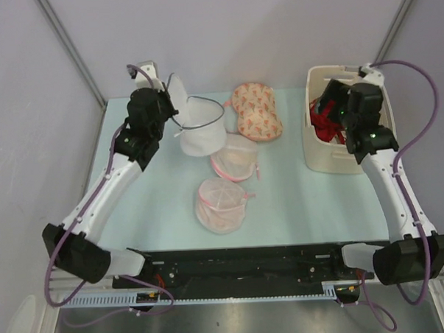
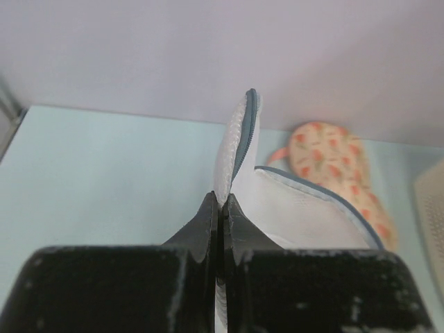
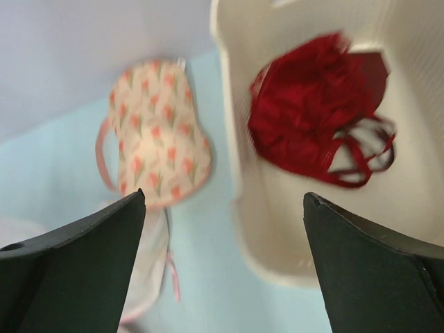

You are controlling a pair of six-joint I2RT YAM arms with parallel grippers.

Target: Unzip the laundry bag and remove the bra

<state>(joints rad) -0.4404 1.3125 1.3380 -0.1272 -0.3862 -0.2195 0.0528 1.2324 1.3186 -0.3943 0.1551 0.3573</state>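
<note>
The white mesh laundry bag (image 1: 203,135) hangs from my left gripper above the table, unzipped, its grey-rimmed lid raised. My left gripper (image 1: 172,112) is shut on the edge of that lid; in the left wrist view the gripper (image 2: 222,201) pinches the mesh and the bag (image 2: 298,208) lies open to the right. The dark red bra (image 1: 325,126) lies in the cream basket (image 1: 316,161) at the right. My right gripper (image 1: 327,109) hovers over the basket, open and empty. In the right wrist view the gripper (image 3: 223,200) is wide open above the basket's rim (image 3: 236,146), with the bra (image 3: 312,111) inside.
A peach patterned bra (image 1: 256,110) lies behind the middle, also in the wrist views (image 2: 333,163) (image 3: 156,132). Two round mesh pouches with pink trim sit in the middle (image 1: 235,157) and nearer the front (image 1: 222,205). Grey walls close the back and the left side.
</note>
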